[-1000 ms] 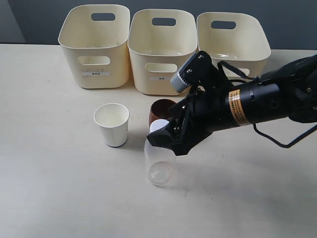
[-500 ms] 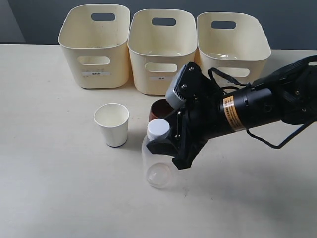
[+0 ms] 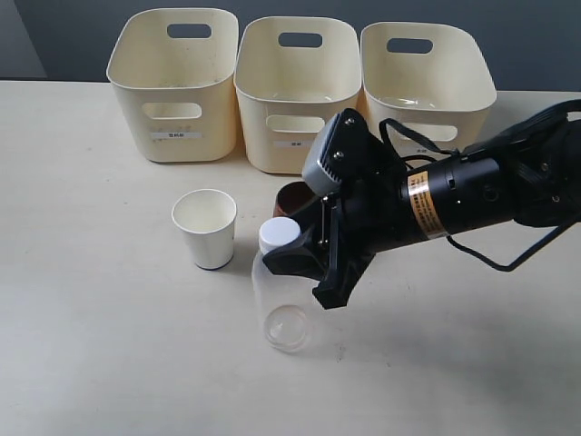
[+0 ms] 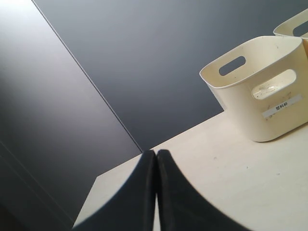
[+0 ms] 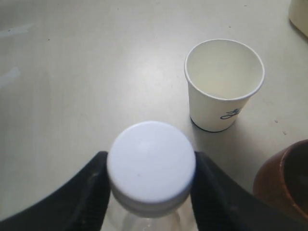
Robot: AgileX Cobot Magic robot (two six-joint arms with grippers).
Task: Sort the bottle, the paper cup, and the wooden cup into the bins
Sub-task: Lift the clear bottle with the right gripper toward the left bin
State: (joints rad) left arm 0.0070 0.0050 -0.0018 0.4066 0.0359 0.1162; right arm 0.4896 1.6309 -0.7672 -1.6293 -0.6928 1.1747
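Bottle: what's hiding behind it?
The wooden cup stands behind the bottle. Only its rim and some of its brown side show; the right gripper covers the rest, so whether anything lies inside cannot be seen.

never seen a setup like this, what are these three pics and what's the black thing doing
It is a two-armed robot; the black thing is its right arm. The wide picture comes from a camera off the arms; the other two come from a camera on each wrist. On the table stand three bins, a paper cup, a wooden cup and a bottle. The right gripper grips the top of the bottle. The left gripper is shut and empty, looking toward one bin.
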